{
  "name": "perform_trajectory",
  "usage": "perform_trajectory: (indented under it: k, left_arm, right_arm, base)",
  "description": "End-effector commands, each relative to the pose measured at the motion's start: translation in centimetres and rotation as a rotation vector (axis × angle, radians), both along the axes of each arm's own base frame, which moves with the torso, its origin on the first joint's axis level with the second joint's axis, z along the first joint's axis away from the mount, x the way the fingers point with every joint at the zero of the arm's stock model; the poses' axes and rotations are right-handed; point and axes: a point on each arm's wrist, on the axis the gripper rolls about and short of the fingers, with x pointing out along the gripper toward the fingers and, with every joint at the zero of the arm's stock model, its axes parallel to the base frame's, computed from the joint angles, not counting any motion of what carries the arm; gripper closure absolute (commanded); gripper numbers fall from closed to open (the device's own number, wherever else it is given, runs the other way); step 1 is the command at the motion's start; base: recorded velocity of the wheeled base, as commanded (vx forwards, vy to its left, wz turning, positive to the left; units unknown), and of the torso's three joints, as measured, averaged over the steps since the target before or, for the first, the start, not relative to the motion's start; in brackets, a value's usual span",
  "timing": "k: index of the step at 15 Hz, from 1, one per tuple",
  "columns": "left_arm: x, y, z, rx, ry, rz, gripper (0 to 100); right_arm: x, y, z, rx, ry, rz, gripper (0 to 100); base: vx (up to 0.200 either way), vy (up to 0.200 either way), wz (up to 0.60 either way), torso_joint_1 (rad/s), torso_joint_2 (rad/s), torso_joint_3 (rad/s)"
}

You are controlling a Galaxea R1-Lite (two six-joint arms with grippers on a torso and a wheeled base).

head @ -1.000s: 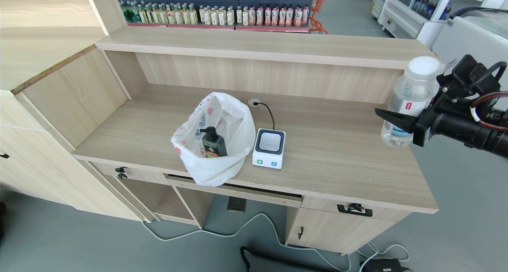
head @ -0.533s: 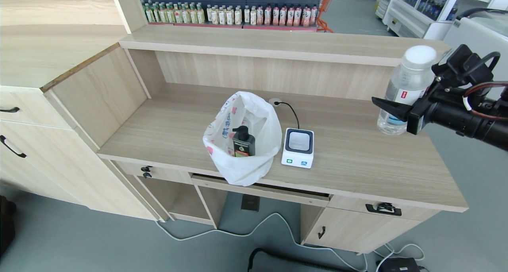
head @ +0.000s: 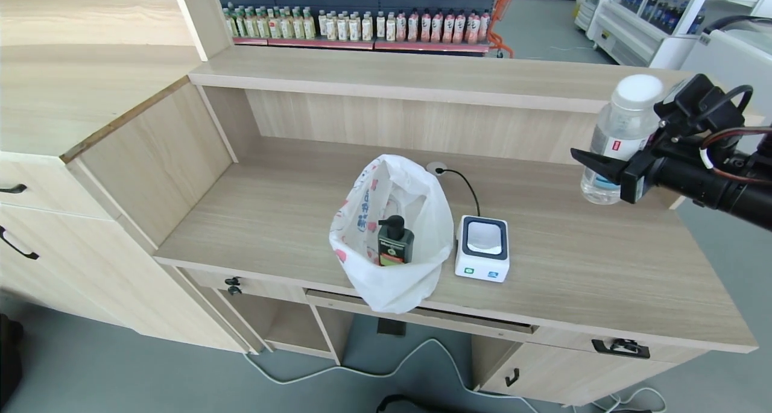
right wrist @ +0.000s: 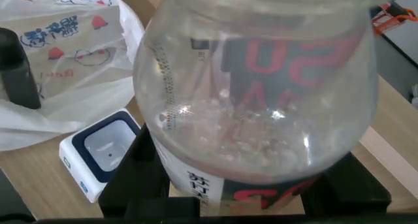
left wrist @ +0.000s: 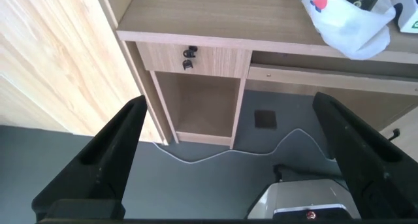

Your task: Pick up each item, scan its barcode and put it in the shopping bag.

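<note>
Water bottle [head: 622,126] is gripped upright in my right pincer [head: 606,173]. Scanner [head: 482,248] and shopping bag [head: 425,217] lie well to its left, lower down. Pump bottle [head: 395,249] is already bagged; I judge scanning and bagging this one remain.

The water bottle [head: 621,138] is clear, with a white cap and a red-and-blue label. The shopping bag [head: 392,286] is white with red and blue prints, the pump bottle [head: 395,245] black, the scanner [head: 482,257] white with a dark-blue frame.

Lower half of pump bottle [head: 395,246], out of sight behind shopping bag [head: 386,287] wall.
</note>
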Motion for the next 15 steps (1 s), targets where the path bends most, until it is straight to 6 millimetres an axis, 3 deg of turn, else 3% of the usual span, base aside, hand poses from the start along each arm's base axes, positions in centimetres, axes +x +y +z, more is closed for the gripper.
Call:
perform_trajectory:
  k: [1, 6, 10, 13, 15]
  left_arm:
    - [0.1, 0.0, 0.0, 0.0, 0.008, 0.0, 0]
    - [-0.1, 0.0, 0.0, 0.0, -0.01, 0.001, 0]
    - [-0.1, 0.0, 0.0, -0.006, -0.01, 0.003, 0]
    - [-0.1, 0.0, 0.0, -0.006, -0.008, 0.003, 0]
    - [-0.1, 0.0, 0.0, -0.006, -0.008, 0.002, 0]
  right_arm:
    - [0.4, -0.3, -0.4, -0.003, 0.007, -0.012, 100]
    - [1.0, 0.7, -1.4, -0.006, 0.007, 0.07, 100]
    - [-0.1, 1.8, -3.5, -0.015, 0.086, 0.218, 100]
    - [-2.3, 2.5, -5.4, -0.029, 0.151, 0.348, 100]
    - [-2.3, 2.6, -6.2, -0.09, 0.13, 0.371, 100]
  base:
    - [0.2, 0.0, 0.0, -0.002, 0.0, 0.007]
    - [0.2, 0.0, 0.0, 0.003, 0.0, 0.002]
    - [0.0, 0.0, 0.0, 0.0, 0.0, 0.0]
    - [0.0, 0.0, 0.0, 0.0, 0.0, 0.0]
    - [0.0, 0.0, 0.0, 0.0, 0.0, 0.0]
